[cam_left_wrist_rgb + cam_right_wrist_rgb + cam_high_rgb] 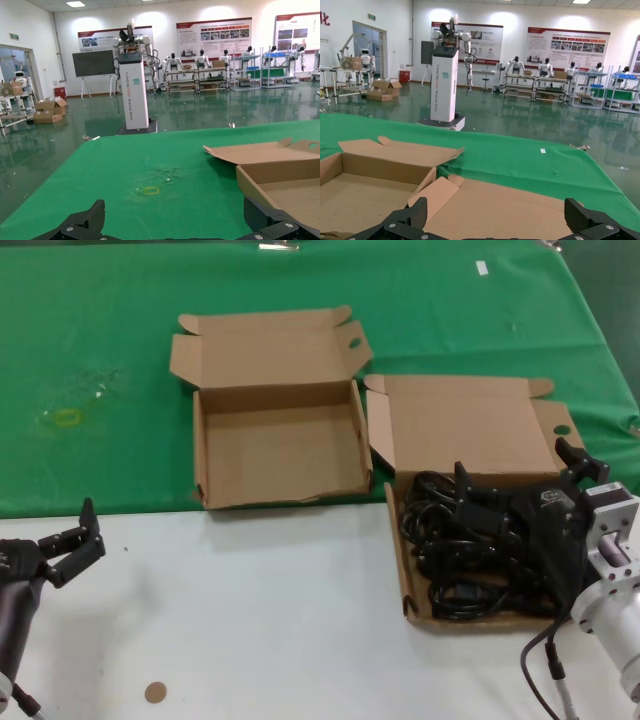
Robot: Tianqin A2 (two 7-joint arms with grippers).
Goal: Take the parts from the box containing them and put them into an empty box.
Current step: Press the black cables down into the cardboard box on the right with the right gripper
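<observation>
Right gripper (520, 475) sits low over the box containing them (470, 430), fingers spread wide, one fingertip near the pile's middle and the other by the box's outer edge; nothing is held between them. Directly beneath and around it lie the parts (455, 550): black rubbery cords in loose, tangled coils with moulded plugs, filling the tray of this shallow brown mailer. Part of the pile is hidden behind the gripper body. Beyond the fingers the hinged lid lies back flat on the green cloth (100, 330). Inward of the right gripper and slightly farther off stands the empty box (280, 455), touching or nearly touching the full one at a corner, lid open, an oval slot in one lid ear, front wall ragged and wavy. Left gripper (68, 540) rests well apart over the white tabletop (270, 610), fingers parted, holding nothing. A small brown disc (154, 692) lies just beside it on the white surface.
</observation>
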